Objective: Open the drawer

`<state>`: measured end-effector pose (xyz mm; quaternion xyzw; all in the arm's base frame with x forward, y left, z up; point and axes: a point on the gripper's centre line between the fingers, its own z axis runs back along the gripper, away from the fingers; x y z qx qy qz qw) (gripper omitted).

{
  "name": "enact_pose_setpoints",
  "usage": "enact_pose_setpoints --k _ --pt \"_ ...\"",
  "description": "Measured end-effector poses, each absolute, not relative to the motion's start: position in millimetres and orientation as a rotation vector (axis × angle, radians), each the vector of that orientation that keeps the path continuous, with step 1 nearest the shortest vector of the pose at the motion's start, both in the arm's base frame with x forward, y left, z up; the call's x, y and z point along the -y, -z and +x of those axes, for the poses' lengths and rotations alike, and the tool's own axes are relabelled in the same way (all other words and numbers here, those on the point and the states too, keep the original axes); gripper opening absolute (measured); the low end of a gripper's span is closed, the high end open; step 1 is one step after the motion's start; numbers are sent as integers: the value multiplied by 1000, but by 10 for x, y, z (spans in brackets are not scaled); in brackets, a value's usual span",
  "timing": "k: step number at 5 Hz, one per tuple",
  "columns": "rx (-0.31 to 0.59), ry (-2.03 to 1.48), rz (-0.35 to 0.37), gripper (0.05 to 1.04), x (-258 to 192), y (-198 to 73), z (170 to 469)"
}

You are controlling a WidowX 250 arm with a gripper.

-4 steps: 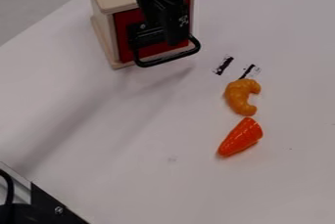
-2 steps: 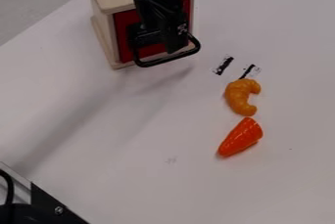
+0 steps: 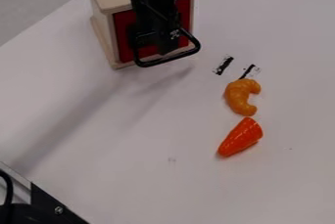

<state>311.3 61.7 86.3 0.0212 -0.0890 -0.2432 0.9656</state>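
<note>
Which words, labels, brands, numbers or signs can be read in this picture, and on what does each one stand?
No text can be read.
White marking on the black gripper: too small to read.
Two black marks on the white table: no letters or numbers I can make out.
Red drawer front: none visible.

Black hand [image 3: 157, 49] at the red drawer front [image 3: 124, 34], by its black handle [image 3: 167, 59].

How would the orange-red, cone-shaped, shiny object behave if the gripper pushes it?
The orange-red, shiny cone would probably roll in a curve, since it lies on its side and tapers. Its smooth gloss suggests a stiff, perhaps slippery surface.
</note>
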Motion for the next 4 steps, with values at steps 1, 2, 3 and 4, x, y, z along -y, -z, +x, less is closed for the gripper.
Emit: enact_pose_setpoints --k 1,2,3,4 --pt "171 521 35 996 -586 -717 3095" --pt "155 545 55 996 -585 -558 3063" --pt "137 558 62 996 -533 -452 3082" --pt "124 572 57 996 -481 -388 3093"
